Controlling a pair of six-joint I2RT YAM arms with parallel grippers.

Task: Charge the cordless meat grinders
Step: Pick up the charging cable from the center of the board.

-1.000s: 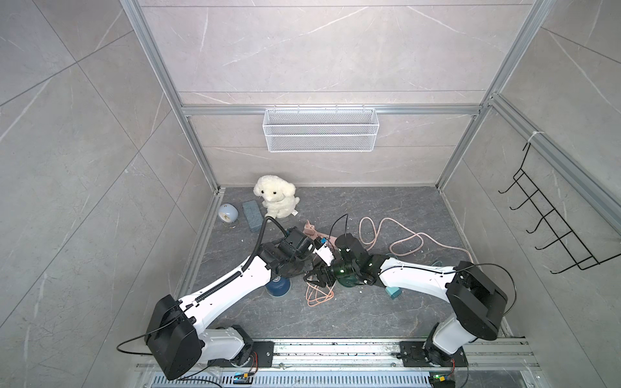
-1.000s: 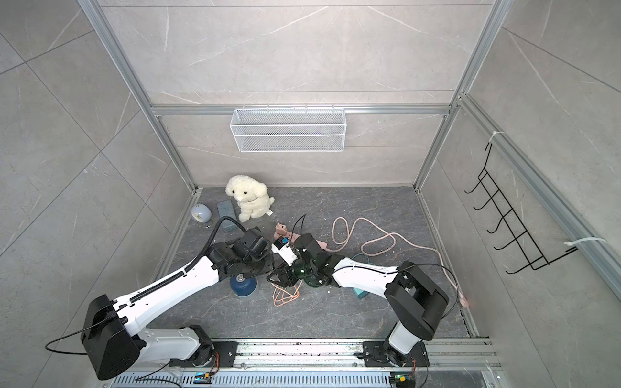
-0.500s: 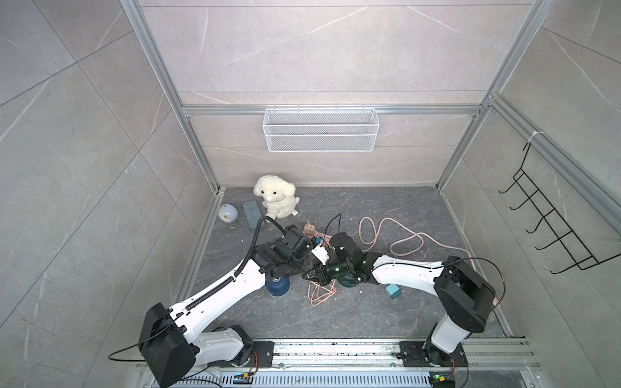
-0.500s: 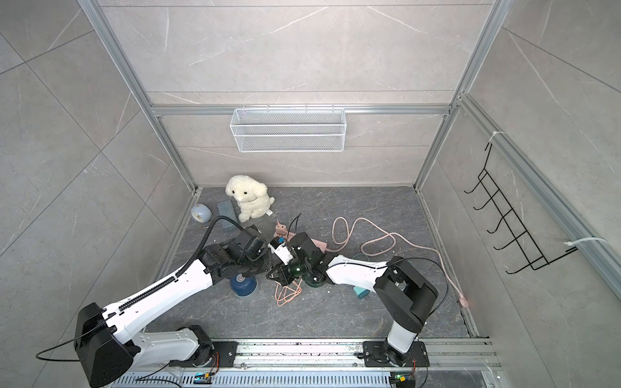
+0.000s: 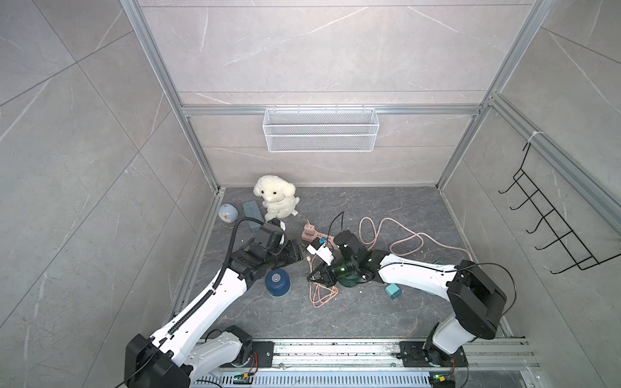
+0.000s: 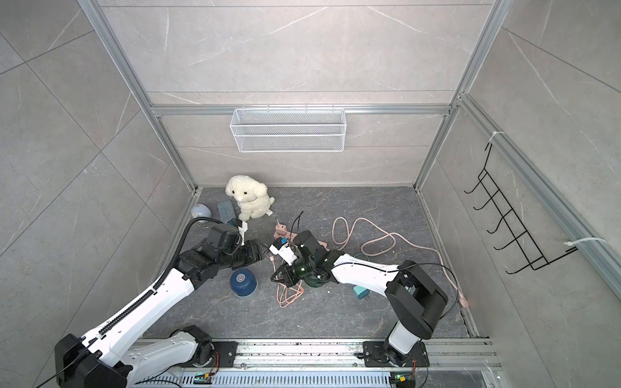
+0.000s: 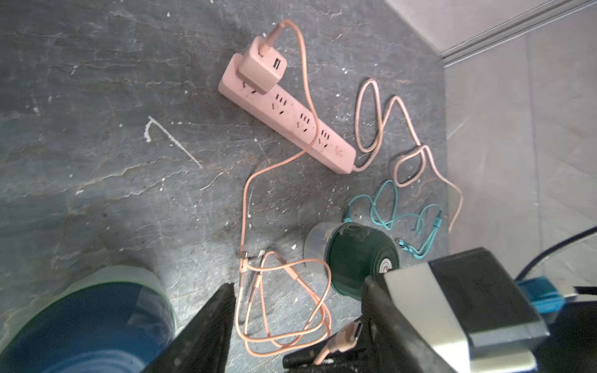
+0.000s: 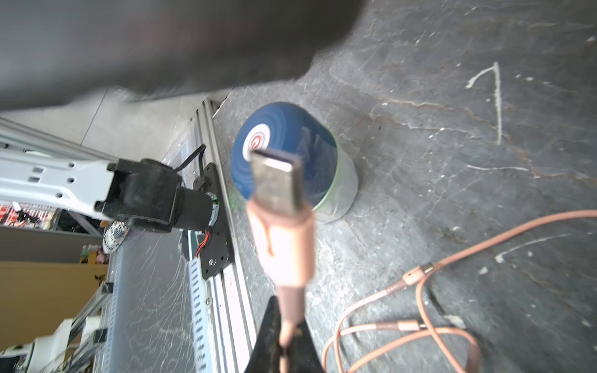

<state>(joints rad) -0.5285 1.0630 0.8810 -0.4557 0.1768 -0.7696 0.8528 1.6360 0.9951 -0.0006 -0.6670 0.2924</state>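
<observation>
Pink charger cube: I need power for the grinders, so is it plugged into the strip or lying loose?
Plugged in: the left wrist view shows the charger seated upright on the strip's end sockets.

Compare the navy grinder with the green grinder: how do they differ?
Colour: the navy grinder is dark blue, the green grinder dark green. In both top views the navy grinder stands in the open with its silver hub showing, while the green grinder is partly hidden under the right gripper, which is shut on the pink cable plug. Shared: a dome body, a round silver hub, a clear base.
</observation>
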